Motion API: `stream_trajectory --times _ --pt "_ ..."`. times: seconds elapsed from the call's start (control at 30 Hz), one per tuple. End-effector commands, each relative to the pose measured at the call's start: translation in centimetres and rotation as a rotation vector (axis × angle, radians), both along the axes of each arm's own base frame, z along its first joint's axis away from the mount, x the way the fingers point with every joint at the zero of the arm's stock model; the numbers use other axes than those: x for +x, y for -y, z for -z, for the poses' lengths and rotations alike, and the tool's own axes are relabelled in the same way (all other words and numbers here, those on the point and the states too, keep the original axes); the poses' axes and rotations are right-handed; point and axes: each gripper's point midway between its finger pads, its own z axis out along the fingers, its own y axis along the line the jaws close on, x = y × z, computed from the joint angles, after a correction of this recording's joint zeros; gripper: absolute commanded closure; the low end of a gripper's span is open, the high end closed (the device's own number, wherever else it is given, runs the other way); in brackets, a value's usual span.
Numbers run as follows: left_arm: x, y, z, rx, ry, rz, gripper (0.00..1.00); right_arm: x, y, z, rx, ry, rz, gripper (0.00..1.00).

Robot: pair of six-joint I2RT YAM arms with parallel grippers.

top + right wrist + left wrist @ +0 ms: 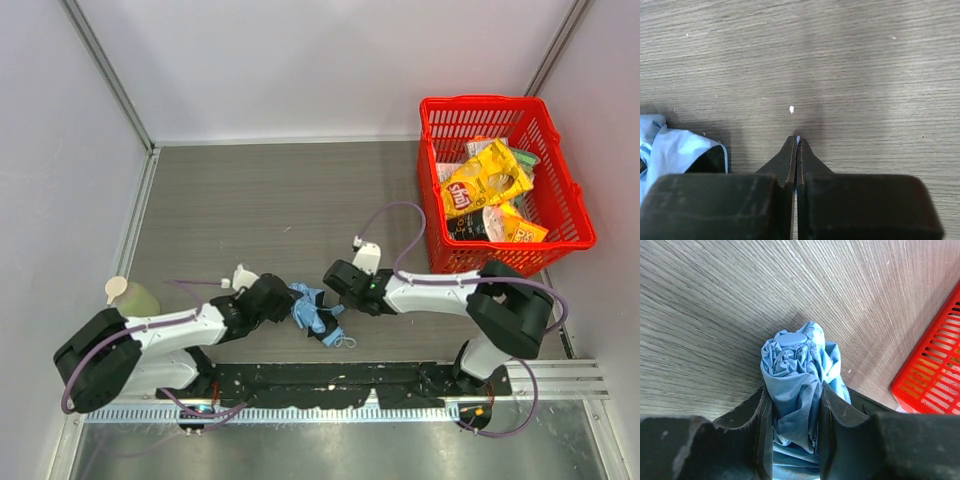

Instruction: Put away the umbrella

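Sky-blue fabric of the umbrella is bunched up low over the wood-grain bench, clamped from both sides by the left gripper. The right gripper hangs just beside it, jaws pressed together. A red basket stands at the far right.

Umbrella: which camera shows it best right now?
Left wrist view: the umbrella is close up and centred, its bunched blue fabric clamped in the left hand. The top view shows it small and distant. The right wrist view catches only a fabric corner at its left edge.
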Motion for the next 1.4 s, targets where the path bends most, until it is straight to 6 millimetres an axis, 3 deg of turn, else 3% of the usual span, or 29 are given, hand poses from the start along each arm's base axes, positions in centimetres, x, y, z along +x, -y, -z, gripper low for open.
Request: stream_trajectory --times 0.0,0.03,0.13,0.23,0.3,0.4,0.43,0.57,0.67,0.73,0.87,1.0,1.1,1.37 --pt "-2.2 -3.8 3.6 0.241 -0.119 0.016 1.0 1.2 -0.2 -2.5 0.109 0.139 0.009 0.99" --pt "-2.3 -3.8 3.5 0.257 -0.128 0.026 1.0 1.4 -0.1 -2.8 0.104 0.167 -0.028 0.99" --pt "-2.5 -4.0 3.6 0.308 -0.157 0.047 1.0 3.0 -2.0 -7.0 0.273 0.376 -0.104 0.99" --pt "-2.5 -3.8 3.5 0.319 -0.146 0.084 1.0 3.6 -3.3 -9.4 0.353 0.497 -0.25 0.99" --pt "-2.6 -3.7 3.7 0.316 -0.13 0.11 1.0 4.3 -4.6 -12.5 0.475 0.624 -0.288 0.99" --pt "-2.9 -3.4 3.8 0.316 -0.124 0.155 1.0 4.3 -6.6 -14.9 0.601 0.719 -0.382 0.99" --pt "-3.1 -3.6 4.2 0.332 -0.136 0.167 1.0 4.5 -7.3 -16.5 0.664 0.768 -0.392 0.99" --pt "-3.7 -3.8 4.5 0.376 -0.209 0.174 1.0 3.3 -8.7 -21.5 0.873 0.857 -0.443 0.99" --pt "-4.0 -3.1 4.9 0.4 -0.291 0.194 1.0 1.3 -9.6 -23.9 0.996 0.864 -0.521 0.99" --pt "-4.2 -2.6 5.2 0.369 -0.317 0.195 1.0 -0.1 -10.0 -24.6 1.016 0.863 -0.558 0.99" --pt "-4.1 -2.4 5.3 0.324 -0.303 0.177 1.0 -2.5 -8.9 -22.1 1.0 0.815 -0.59 0.99" --pt "-4.3 -2.3 5.3 0.284 -0.305 0.162 1.0 -3.4 -8.1 -20.1 1.006 0.799 -0.597 0.99" --pt "-4.5 -2.0 5.4 0.278 -0.324 0.169 1.0 -5.4 -9.5 -19.9 1.049 0.775 -0.703 0.99" --pt "-4.7 -2.1 5.6 0.264 -0.324 0.156 1.0 -7.5 -12.6 -17.0 1.045 0.674 -0.812 0.99"
